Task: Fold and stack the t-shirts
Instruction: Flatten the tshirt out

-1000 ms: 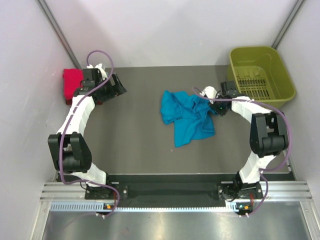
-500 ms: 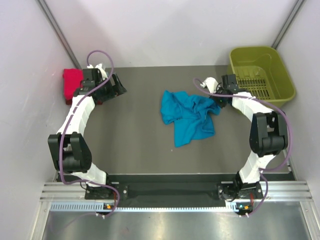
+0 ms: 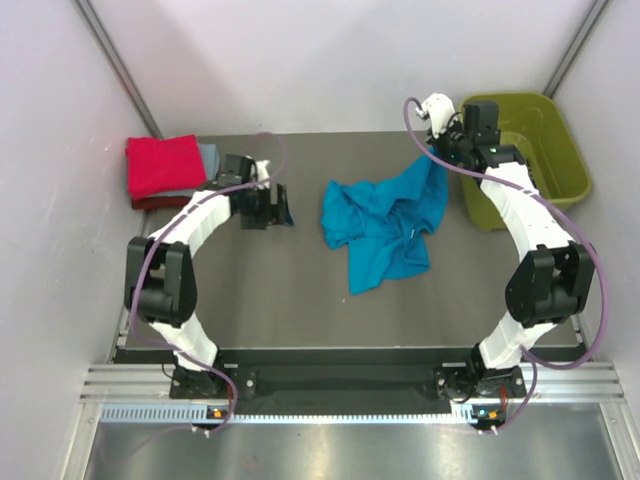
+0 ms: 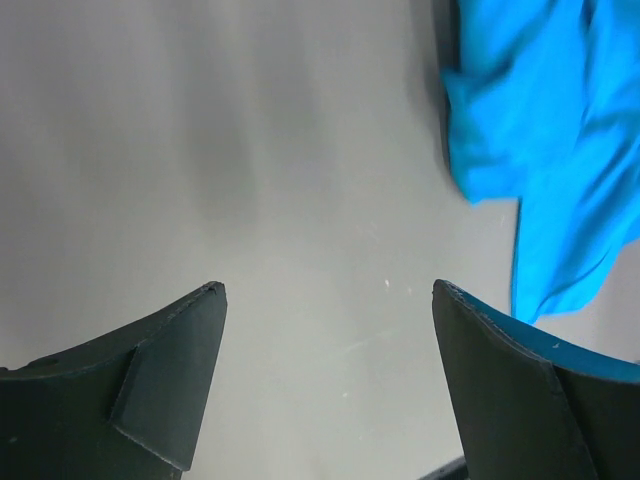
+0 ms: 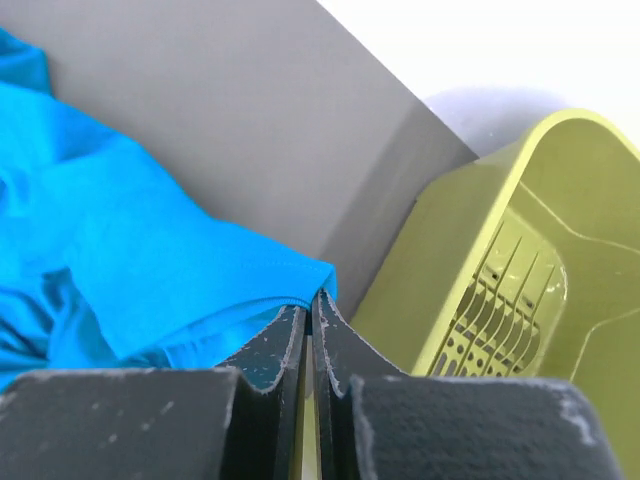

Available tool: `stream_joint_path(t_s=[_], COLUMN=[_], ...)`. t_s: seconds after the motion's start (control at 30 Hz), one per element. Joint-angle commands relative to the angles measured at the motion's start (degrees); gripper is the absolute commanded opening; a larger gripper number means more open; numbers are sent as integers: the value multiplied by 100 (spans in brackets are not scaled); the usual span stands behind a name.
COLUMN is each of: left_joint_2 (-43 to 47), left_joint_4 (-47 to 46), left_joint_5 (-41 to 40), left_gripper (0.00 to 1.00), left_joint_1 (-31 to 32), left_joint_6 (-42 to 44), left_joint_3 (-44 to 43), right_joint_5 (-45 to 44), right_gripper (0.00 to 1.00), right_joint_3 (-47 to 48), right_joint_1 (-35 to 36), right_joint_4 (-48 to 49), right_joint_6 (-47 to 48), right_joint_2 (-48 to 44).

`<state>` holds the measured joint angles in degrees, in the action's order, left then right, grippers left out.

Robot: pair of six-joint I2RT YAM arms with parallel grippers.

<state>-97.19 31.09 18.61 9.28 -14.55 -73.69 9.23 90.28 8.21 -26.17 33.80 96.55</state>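
Top external view: a red t-shirt [image 3: 160, 165] lies folded on a grey-blue one [image 3: 208, 157] at the worktop's [image 3: 270, 300] far left, so that stack looks done. The teal t-shirt [image 3: 375, 230] sits crumpled mid-worktop, not yet folded, one corner raised by the right hand [image 3: 441, 158] beside the green basket [image 3: 540, 150].

Left wrist view: the left hand [image 4: 328, 290] is spread wide and empty over bare worktop, with the teal cloth just beyond.

Right wrist view: the fingers are pinched together on the shirt's hem.
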Motion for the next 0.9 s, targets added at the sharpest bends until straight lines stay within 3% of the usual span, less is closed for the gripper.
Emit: stream_joint_path(t_s=[0.0, 0.13, 0.5, 0.73, 0.77, 0.87], left_joint_2=[-438, -845, -2172, -2656, -2787, -3007], left_joint_4=[467, 522, 582, 521, 503, 512], left_joint_5=[81, 274, 406, 363, 363, 319], left_gripper=[88, 74, 78, 78, 77, 60], left_joint_1=[372, 522, 1146, 1559, 1603, 1665], left_joint_6=[539, 593, 699, 769, 795, 839], left_joint_3=[-171, -558, -2262, -2641, -2685, -2870], right_joint_5=[131, 122, -431, -458, -458, -493], right_gripper=[0, 0, 0, 0, 0, 0], right_joint_3=[174, 51, 323, 324, 306, 323], right_joint_1=[119, 190, 190, 190, 181, 181], right_joint_4=[-160, -143, 104, 147, 139, 191], right_joint_6=[-304, -391, -480, -532, -533, -568], right_joint_2=[-181, -224, -295, -391, -392, -392])
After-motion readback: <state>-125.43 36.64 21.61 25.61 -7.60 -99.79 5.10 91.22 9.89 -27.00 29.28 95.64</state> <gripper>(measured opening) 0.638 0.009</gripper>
